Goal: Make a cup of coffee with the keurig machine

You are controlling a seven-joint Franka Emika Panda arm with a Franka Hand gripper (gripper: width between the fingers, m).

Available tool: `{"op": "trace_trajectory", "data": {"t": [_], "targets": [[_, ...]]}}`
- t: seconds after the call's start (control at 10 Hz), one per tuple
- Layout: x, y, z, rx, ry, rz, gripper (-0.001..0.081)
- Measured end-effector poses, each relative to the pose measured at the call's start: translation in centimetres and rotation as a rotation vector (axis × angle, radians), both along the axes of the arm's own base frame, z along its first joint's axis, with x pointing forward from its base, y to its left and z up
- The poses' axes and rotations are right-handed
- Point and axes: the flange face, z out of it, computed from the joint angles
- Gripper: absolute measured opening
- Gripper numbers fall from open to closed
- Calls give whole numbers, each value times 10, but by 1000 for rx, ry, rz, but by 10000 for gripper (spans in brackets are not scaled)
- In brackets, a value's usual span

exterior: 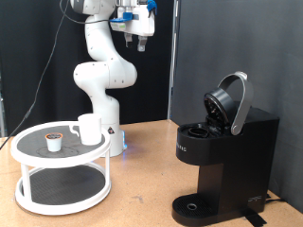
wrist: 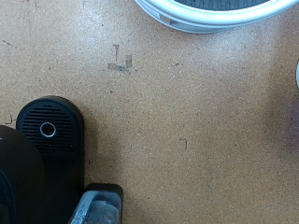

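Note:
The black keurig machine [exterior: 222,151] stands at the exterior view's right with its rounded lid [exterior: 230,102] swung up and open. Its round drip tray [exterior: 194,206] is bare; the tray also shows in the wrist view [wrist: 49,129]. The white cup [exterior: 90,129] stands on the top shelf of a white round stand, beside a small dark-topped pod [exterior: 54,142]. My gripper [exterior: 140,38] hangs high near the exterior view's top, far above the table and apart from all of them, holding nothing that I can see. Its fingers do not show in the wrist view.
The white two-tier round stand [exterior: 62,180] sits at the exterior view's left; its rim shows in the wrist view [wrist: 215,17]. The arm's base stands behind it. A wooden tabletop [exterior: 142,189] lies between stand and machine. A dark curtain hangs behind.

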Motion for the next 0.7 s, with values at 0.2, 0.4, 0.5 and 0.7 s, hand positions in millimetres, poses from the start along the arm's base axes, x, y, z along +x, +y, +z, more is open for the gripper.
{"op": "trace_trajectory", "data": {"t": [0.2,0.4,0.5,0.7], "targets": [[2,-13,0,19,-17,-17,734],[-1,-44,-2,42,-16,-53,734],[-3,-61,-3,47,-17,-64,734],[-9,-94,-4,59,-26,-65,734]]}}
